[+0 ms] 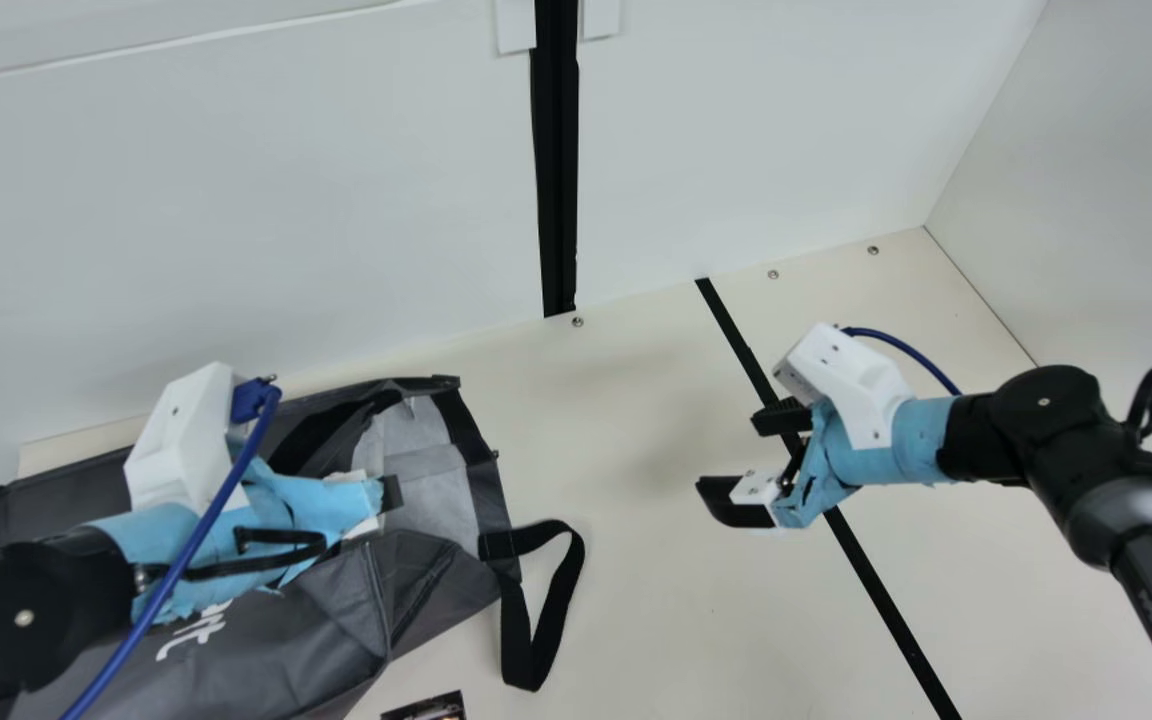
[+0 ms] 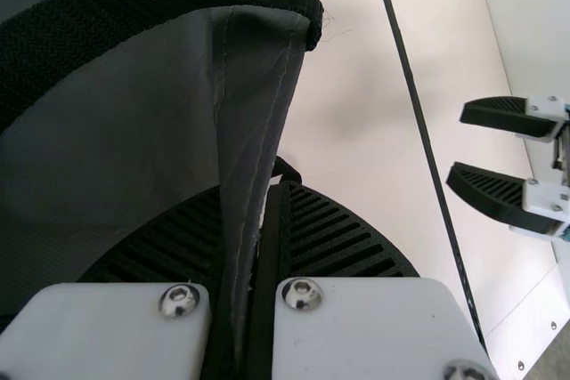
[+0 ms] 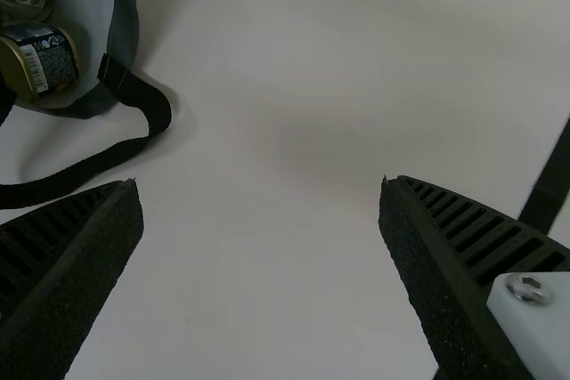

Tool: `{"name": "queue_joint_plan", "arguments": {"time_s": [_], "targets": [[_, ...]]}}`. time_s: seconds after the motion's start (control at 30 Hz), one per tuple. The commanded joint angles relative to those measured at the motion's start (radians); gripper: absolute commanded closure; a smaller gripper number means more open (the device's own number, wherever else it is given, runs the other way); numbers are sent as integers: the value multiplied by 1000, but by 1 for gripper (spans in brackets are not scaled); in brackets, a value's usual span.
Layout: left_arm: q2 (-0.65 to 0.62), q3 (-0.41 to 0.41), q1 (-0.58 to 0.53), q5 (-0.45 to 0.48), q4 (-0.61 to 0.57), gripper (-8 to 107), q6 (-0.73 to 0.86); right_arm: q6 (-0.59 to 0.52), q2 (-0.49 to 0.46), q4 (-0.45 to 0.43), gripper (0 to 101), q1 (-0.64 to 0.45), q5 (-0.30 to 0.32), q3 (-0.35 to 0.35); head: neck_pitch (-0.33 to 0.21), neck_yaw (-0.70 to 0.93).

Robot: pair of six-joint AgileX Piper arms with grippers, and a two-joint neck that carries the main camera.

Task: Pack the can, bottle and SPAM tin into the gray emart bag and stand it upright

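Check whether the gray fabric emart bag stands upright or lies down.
Lying down: the gray fabric bag stretches along the cream table, mouth facing sideways.

Black arms (image 1: pixel 1086 450), turquoise wraps (image 1: pixel 924 440), dark-blue cables (image 1: pixel 181 560)

In my main view the light is bright and soft, spreading evenly over the pale walls (image 1: pixel 236 200) and the cream surface (image 1: pixel 656 610), where faint, smooth-edged shadows lie. A dull sheen catches the folds of the gray bag (image 1: pixel 286 650). My left wrist view pairs a bright surface with deep, dark fabric, and 2 screws (image 2: pixel 301 294) glint. My right wrist view looks dimmer to me, with a broad hazy shadow mid-surface and soft shading beside the strap (image 3: pixel 89 165). I can't tell where the lamps sit.
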Motion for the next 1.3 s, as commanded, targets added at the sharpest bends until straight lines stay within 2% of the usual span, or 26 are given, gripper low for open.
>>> {"name": "queue_joint_plan", "arguments": {"time_s": [0.0,0.4,1.27], "targets": [[0,0,0,0,0,107,0,-8,21,6,6,19,-2,-1,-21,-2],[0,0,0,0,0,107,0,-57,151,71,6,130,-9,-44,-21,-2],[0,0,0,0,0,107,0,-71,435,199,6,354,11,-270,-21,-2]]}}
